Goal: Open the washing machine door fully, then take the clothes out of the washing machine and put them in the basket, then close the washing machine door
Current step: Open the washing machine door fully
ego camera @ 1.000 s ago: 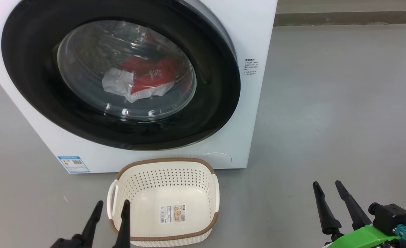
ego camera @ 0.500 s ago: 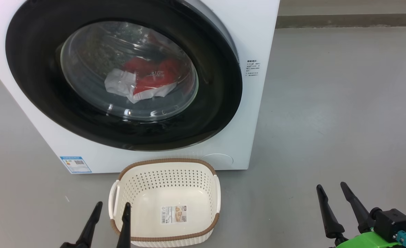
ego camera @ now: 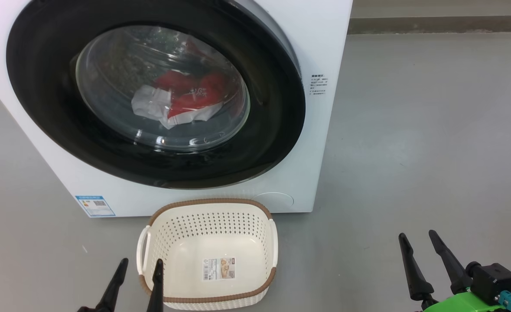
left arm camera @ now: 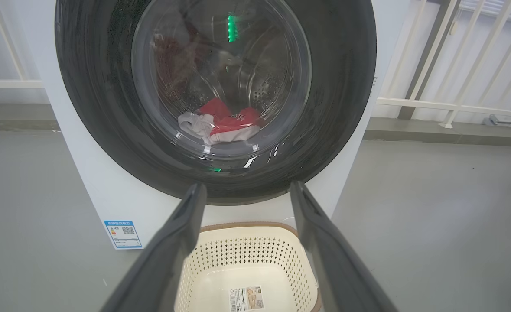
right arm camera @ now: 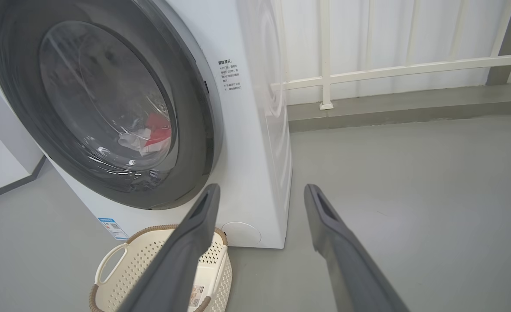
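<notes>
The white washing machine (ego camera: 324, 39) (left arm camera: 108, 190) (right arm camera: 255, 143) fills the upper left of the head view. Its door (ego camera: 281, 143) (left arm camera: 337, 108) (right arm camera: 194, 143), black-rimmed with a clear glass bowl, lies shut against the front. Red and white clothes (ego camera: 181, 102) (left arm camera: 225, 125) (right arm camera: 149, 134) lie in the drum behind the glass. An empty cream basket (ego camera: 207, 219) (left arm camera: 246, 251) (right arm camera: 125, 264) stands on the floor before the machine. My left gripper (ego camera: 139, 263) (left arm camera: 244, 188) hovers open at the basket's near left corner. My right gripper (ego camera: 416, 237) (right arm camera: 259, 190) is open over bare floor at the right.
Grey floor (ego camera: 411, 151) spreads to the right of the machine. A white railing (right arm camera: 389, 69) and a low grey kerb (right arm camera: 411, 106) run behind it. A blue sticker (ego camera: 95, 206) marks the machine's lower left front.
The camera has shifted slightly, so the scene slid a little to the right and down. Both grippers have sunk slightly in the picture and stay open.
</notes>
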{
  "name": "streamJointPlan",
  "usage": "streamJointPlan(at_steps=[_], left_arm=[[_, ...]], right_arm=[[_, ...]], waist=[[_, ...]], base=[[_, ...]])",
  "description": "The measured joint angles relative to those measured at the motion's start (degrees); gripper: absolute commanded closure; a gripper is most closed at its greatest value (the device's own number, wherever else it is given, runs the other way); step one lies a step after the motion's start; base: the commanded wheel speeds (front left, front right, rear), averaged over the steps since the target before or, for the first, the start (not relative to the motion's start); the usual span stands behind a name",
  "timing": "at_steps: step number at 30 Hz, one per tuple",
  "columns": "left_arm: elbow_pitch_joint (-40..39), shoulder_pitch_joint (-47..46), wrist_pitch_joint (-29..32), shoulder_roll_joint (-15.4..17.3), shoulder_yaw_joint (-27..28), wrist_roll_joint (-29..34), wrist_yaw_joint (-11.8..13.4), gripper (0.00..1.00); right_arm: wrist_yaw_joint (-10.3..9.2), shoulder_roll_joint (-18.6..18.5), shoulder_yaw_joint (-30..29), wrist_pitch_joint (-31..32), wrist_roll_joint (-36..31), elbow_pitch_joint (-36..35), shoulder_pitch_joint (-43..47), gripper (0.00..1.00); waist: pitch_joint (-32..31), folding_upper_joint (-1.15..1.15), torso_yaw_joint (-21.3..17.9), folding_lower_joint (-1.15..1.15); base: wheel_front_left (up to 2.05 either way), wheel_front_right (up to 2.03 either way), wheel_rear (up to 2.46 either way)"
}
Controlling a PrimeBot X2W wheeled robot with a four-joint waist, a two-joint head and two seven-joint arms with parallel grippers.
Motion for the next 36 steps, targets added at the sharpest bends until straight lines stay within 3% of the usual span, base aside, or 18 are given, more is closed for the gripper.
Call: streamJointPlan(at_steps=[5, 6, 7, 8, 9, 14, 20, 26, 31, 36], left_arm=[[0.0, 0.0, 0.0, 0.0, 0.0, 0.0, 0.0, 0.00], [0.0, 0.0, 0.0, 0.0, 0.0, 0.0, 0.0, 0.00], [0.0, 0.0, 0.0, 0.0, -0.1, 0.0, 0.0, 0.00], [0.0, 0.0, 0.0, 0.0, -0.2, 0.0, 0.0, 0.00], [0.0, 0.0, 0.0, 0.0, -0.3, -0.1, 0.0, 0.00], [-0.1, -0.1, 0.0, 0.0, -0.5, -0.4, -0.1, 0.00], [-0.3, -1.3, 0.0, 0.0, -1.7, -0.5, -0.1, 0.00], [-0.4, -4.8, 0.0, 0.0, -3.8, -1.5, -0.1, 0.00], [-0.3, -7.3, 0.0, 0.0, -5.5, -2.1, -0.1, 0.00], [-0.3, -9.3, 0.0, 0.0, -6.4, -2.5, 0.0, 0.00]], right_arm=[[0.00, 0.2, -0.3, 0.0, 0.0, -0.7, 0.1, 0.00], [0.00, 0.3, -0.3, 0.0, 0.2, -1.0, 0.1, 0.21], [0.00, 0.5, -0.3, 0.0, 0.9, -1.3, 0.1, 0.56], [0.00, 0.8, 0.1, 0.0, 2.3, -1.6, 0.1, 0.71], [0.00, 0.9, 0.4, 0.0, 3.7, -1.8, 0.0, 1.00], [0.00, 1.3, 2.5, 0.0, 14.1, -2.9, -3.2, 1.00], [0.00, 0.5, 7.3, -0.3, 29.3, -3.4, -14.6, 1.00], [-0.01, -3.5, 9.9, 2.7, 44.1, -2.9, -26.1, 1.00], [0.00, -7.6, 11.1, 5.9, 51.3, -1.1, -34.5, 1.00], [-0.01, -9.0, 11.7, 13.4, 61.2, 1.0, -41.4, 1.00]], waist=[[0.1, 0.00, 0.1, 0.00], [0.1, 0.00, 0.1, 0.00], [0.1, 0.00, 0.2, 0.00], [0.2, 0.00, 0.3, 0.00], [0.3, 0.00, 0.3, 0.00], [1.3, 0.00, 0.5, 0.00], [3.5, 0.00, 0.9, -0.01], [6.6, 0.00, 2.0, 0.00], [9.4, 0.00, 3.4, 0.00], [12.0, 0.00, 4.9, 0.00]], base=[[0.00, 0.00, 0.00], [0.00, 0.00, 0.00], [0.00, 0.00, 0.00], [0.00, 0.00, 0.00], [0.00, 0.00, 0.00], [0.00, 0.00, 0.00], [0.00, 0.00, 0.00], [0.00, 0.00, 0.00], [0.00, 0.00, 0.00], [0.00, 0.00, 0.00]])
